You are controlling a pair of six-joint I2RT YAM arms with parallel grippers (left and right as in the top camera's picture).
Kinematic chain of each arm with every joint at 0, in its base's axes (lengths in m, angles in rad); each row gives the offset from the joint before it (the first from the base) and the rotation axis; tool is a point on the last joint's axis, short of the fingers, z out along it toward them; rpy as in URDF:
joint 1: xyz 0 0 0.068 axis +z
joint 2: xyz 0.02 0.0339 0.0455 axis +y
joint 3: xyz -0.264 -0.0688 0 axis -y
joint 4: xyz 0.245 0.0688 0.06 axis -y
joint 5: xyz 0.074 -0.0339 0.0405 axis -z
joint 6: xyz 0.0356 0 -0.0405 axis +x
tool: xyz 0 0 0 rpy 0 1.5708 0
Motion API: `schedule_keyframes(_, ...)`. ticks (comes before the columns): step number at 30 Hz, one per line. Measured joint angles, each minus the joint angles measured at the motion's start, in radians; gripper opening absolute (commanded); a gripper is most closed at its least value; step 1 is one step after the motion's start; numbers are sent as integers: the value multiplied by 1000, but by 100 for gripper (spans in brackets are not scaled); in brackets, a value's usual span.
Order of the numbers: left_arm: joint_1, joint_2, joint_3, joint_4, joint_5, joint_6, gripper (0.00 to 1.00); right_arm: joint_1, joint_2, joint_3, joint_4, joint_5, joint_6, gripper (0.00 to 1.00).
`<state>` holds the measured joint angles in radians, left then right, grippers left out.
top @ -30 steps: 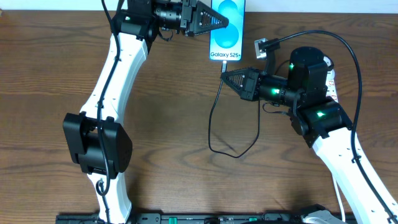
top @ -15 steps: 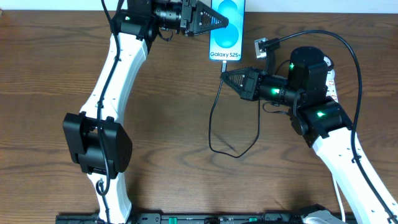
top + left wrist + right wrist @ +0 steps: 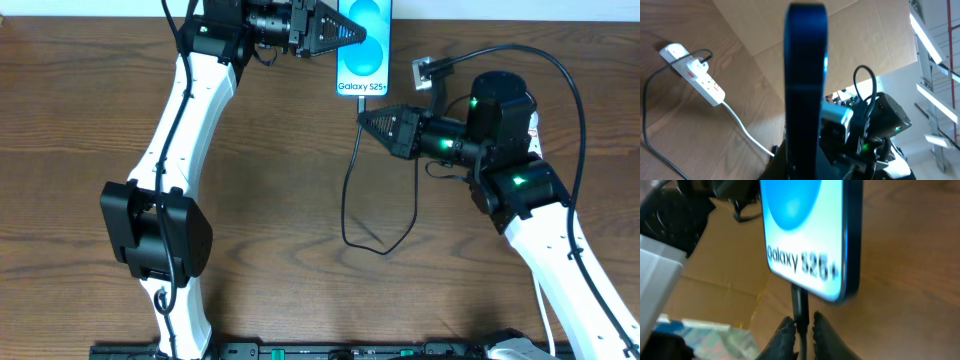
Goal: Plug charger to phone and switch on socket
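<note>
The phone [image 3: 362, 50], with its blue swirl screen, is held off the table at the far edge by my left gripper [image 3: 360, 35], which is shut on it. In the left wrist view the phone [image 3: 806, 75] shows edge-on between the jaws. The charger plug [image 3: 799, 302] sits in the bottom edge of the phone [image 3: 805, 235]. My right gripper [image 3: 801, 325] straddles the plug with its jaws slightly parted and a thin gap on one side. The black charger cable [image 3: 347, 200] loops down over the table. The white socket [image 3: 697, 75] lies on the table and is partly hidden behind the right arm [image 3: 538, 130].
The socket's white cord [image 3: 745, 132] runs across the wood towards the arms. A second black cable arcs over the right arm [image 3: 560, 80]. Cardboard sheeting [image 3: 765, 25] stands beyond the table's right edge.
My right gripper's jaws have parted a little around the plug and the right arm has shifted slightly right. The cable loop moved with it. The left arm and phone stay still.
</note>
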<state>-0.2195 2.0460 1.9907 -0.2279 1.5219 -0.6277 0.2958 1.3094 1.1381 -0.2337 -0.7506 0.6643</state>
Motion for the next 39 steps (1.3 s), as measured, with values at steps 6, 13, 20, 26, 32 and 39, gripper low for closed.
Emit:
schedule_keyframes(6, -1, 0, 0, 0, -5, 0, 7, -10, 0, 20, 5, 10, -15, 75)
schedule_keyframes(13, -1, 0, 0, -81, -94, 38, 7, -10, 0, 23, -64, 7, -31, 94)
schedule_keyframes(20, -1, 0, -6, -532, -394, 217, 7, -29, 0, 24, -268, 76, -92, 96)
schedule_keyframes(26, -2, 0, -40, -681, -564, 370, 7, -51, 0, 25, -373, 158, -159, 99)
schedule_keyframes(32, -13, 0, -175, -682, -641, 421, 7, -51, 0, 25, -462, 283, -183, 99)
schedule_keyframes(39, -40, 0, -325, -608, -673, 422, 7, -51, 0, 25, -523, 390, -191, 99)
